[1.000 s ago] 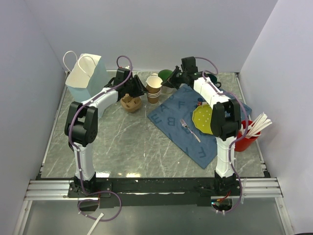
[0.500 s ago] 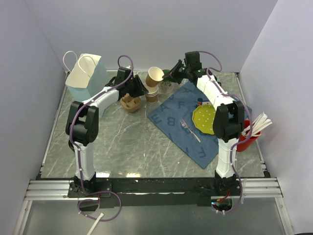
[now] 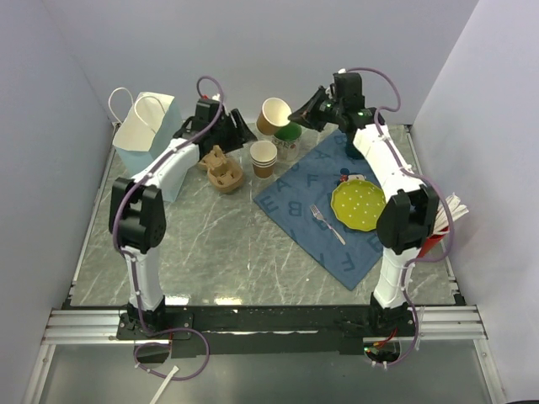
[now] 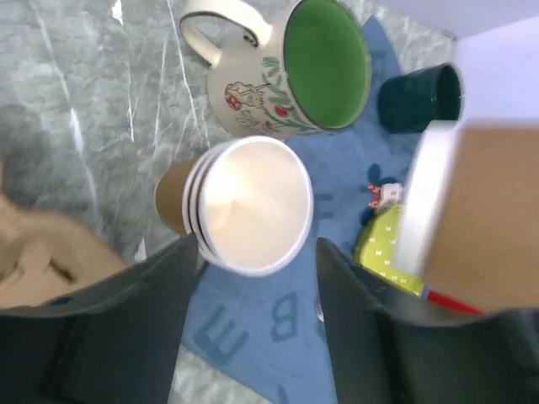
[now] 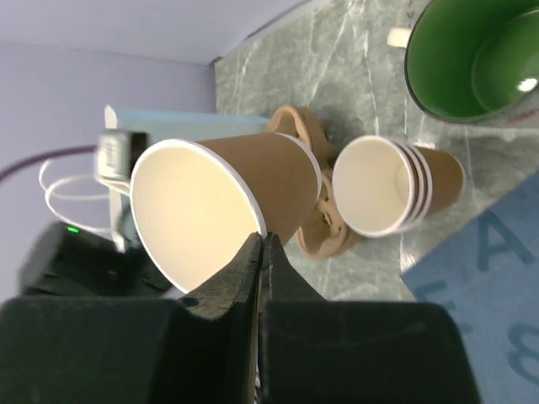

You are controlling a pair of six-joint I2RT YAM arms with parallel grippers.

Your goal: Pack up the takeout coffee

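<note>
- We see white shells on the left arm [image 3: 168, 170] and the right arm [image 3: 379, 156], set between black joint housings.
- We trace a thin purple cable [image 3: 207, 80] looping along each arm.
- The left fingers [image 4: 109, 337] and right fingers [image 5: 223, 337] are matte black and wedge-shaped.
- We find both black bases bolted to a silver slotted rail [image 3: 93, 324].

Soft, even overhead light, faint shadows; in the left wrist view the lifted paper cup [image 4: 497, 219] right of the cup stack [image 4: 253, 206] is blurred
</note>
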